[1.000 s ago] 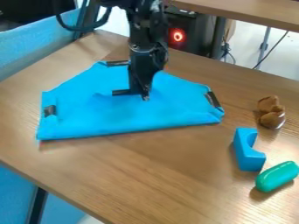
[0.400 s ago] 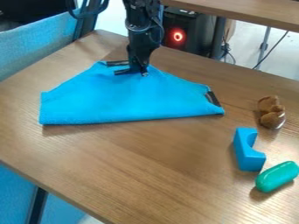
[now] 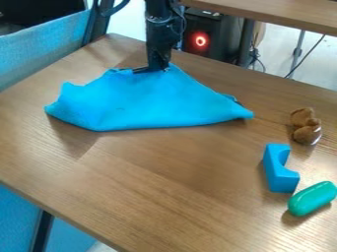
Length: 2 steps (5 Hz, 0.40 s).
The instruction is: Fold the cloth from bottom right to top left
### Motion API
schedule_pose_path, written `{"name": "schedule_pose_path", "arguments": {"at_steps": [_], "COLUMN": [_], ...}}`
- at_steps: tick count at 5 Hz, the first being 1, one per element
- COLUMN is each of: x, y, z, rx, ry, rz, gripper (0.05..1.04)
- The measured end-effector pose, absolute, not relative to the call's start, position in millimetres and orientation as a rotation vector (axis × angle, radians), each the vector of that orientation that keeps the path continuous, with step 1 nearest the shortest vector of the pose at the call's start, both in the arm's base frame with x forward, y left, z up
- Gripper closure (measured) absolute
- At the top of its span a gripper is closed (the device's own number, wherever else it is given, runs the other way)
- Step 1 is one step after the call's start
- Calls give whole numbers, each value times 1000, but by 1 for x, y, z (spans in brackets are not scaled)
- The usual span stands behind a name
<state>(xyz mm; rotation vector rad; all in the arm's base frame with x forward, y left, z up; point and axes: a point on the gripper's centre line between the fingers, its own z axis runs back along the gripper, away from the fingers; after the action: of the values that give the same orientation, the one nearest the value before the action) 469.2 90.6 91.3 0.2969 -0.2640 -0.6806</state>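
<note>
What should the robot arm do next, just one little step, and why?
Probably lower the gripper slightly and settle the blue cloth there: it is at the cloth's far edge, about where this fold should end, and the fabric looks raised beneath it rather than flat.

No words, numbers or signs here are clear enough to read.
</note>
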Motion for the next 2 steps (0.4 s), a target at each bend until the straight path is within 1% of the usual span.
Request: {"name": "schedule_pose_path", "arguments": {"at_steps": [2], "x": [492], "y": [108], "z": [87], "rx": [294], "ry": [-243], "rz": [-625], "gripper": [1032]}}
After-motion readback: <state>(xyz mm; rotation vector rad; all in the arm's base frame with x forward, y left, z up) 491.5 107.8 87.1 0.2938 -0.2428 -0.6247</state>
